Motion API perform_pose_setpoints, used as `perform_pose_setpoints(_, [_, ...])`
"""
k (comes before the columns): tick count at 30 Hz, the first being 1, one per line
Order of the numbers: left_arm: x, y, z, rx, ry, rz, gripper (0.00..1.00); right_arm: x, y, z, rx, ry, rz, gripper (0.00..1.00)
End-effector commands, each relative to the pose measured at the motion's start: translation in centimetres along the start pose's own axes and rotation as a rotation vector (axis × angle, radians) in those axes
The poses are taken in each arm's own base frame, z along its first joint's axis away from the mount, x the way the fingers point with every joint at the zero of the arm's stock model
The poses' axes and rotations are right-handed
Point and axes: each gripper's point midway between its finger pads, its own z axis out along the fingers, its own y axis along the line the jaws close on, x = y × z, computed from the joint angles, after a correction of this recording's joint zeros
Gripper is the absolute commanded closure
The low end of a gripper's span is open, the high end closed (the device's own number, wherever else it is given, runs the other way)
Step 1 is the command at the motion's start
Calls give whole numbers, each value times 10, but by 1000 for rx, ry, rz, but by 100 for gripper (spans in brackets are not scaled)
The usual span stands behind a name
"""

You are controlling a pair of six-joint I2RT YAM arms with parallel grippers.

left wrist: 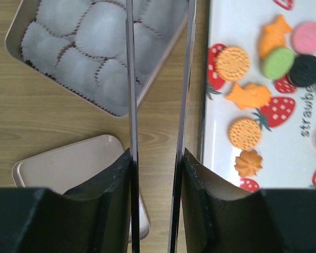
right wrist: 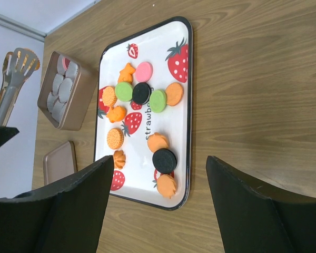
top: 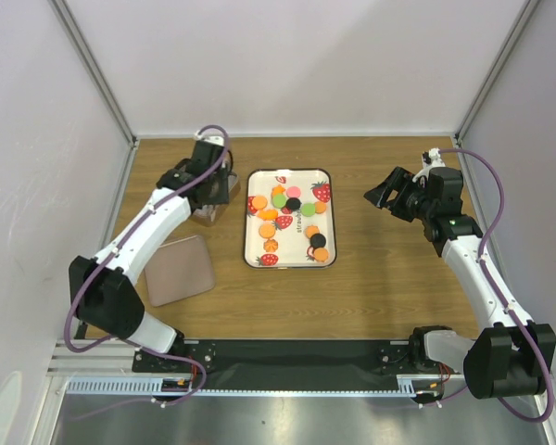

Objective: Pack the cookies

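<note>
Wooden worktop [top: 380,269], white walls: we see the cookies [top: 292,206] (orange, pink, green, black) lying on the strawberry-print tray [top: 301,179] at centre. L pincer [left wrist: 157,174] is clenched on metal tongs [left wrist: 130,79], which reach over the edge of a tin [left wrist: 13,31] lined w/ paper cups, w/ a flat lid [left wrist: 68,163] on the worktop nearby. R pincer [right wrist: 157,179] hangs released & empty, right of the tray.

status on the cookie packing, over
Left pincer shut on tongs, over the tin. Right pincer open, empty. Cookies on tray, an orange one in tongs. Lid off, lying aside.
</note>
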Motion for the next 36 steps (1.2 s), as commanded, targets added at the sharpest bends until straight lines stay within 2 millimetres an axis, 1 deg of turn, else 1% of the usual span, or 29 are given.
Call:
perform_pose_setpoints(1, [-8,17,16,1,-9,-88,59,-13,14,-5,-44,-37,-23,23])
perform_pose_setpoints(3, [-11,27,26,2,-2,-122,59,-14,15,-5,-46,-38,-22,23])
perform_pose_setpoints(4, [-15,29,30,4,-1,-134,60,-14,15,-5,-46,-37,-23,23])
perform_pose_setpoints(5, [-12,30,39,3,24,-138,60,-13,14,-5,-45,-36,-23,23])
perform_pose_setpoints(6, [-12,35,44,-9,35,-144,60,-13,14,-5,-45,-36,-23,23])
perform_pose_setpoints(7, [-17,35,46,-8,31,-145,60,-13,14,-5,-44,-35,-24,23])
perform_pose_setpoints(8, [-14,36,54,-10,50,-140,60,-12,14,-5,-41,-33,-21,23])
perform_pose_setpoints(10, [-18,38,58,-10,52,-147,60,-12,14,-6,-41,-33,-24,23])
perform_pose_setpoints(11, [-15,39,64,-11,68,-144,60,-12,14,-6,-41,-35,-23,23])
perform_pose_setpoints(15, [-14,43,74,-10,85,-150,60,-13,13,-5,-39,-36,-24,23])
perform_pose_setpoints(23, [-12,44,85,1,104,-147,60,-10,12,-3,-39,-27,-19,23])
perform_pose_setpoints(25, [-9,45,88,-2,116,-148,60,-11,12,-3,-40,-31,-22,23])
perform_pose_setpoints(31, [-2,45,90,-3,128,-151,60,-10,12,-3,-38,-28,-21,23])
perform_pose_setpoints(33, [-2,44,89,3,122,-156,60,-10,12,-3,-38,-28,-20,23])
perform_pose_setpoints(36, [4,45,91,1,131,-156,57,-9,12,-3,-38,-26,-22,23])
